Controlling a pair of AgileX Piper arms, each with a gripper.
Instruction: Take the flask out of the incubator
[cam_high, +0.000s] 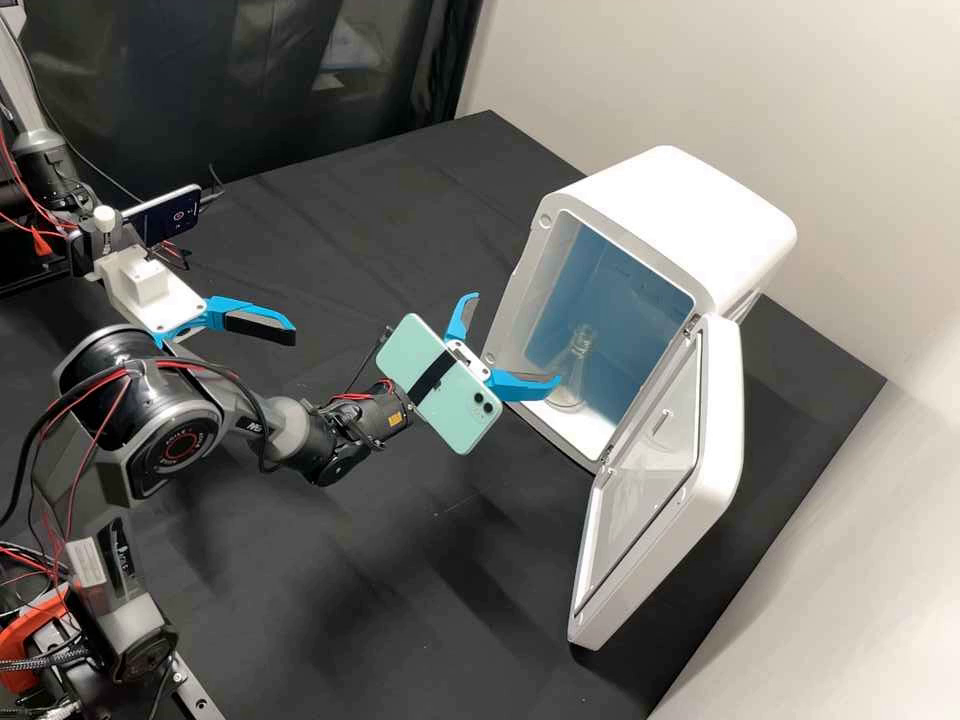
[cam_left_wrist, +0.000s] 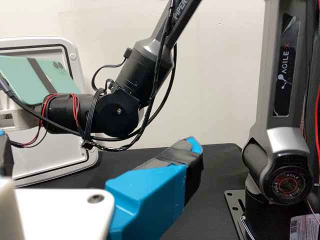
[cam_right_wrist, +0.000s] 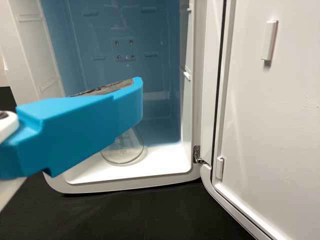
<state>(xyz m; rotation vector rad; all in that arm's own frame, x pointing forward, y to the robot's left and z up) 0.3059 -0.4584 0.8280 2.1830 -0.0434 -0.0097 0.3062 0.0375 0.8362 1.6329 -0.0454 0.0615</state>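
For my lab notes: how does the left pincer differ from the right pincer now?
The right pincer is at the open front of the incubator, near the flask; the left pincer is far back over the bench. A mint-green phone sits behind the right pincer, a dark phone behind the left pincer. Both are blue and white, and neither holds the flask.

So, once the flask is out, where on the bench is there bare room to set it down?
Bare bench lies beside the open door, toward the near edge; another bare stretch lies between the incubator and the bench's far edge. The incubator mouth is crowded: the open right gripper sits just before the flask.
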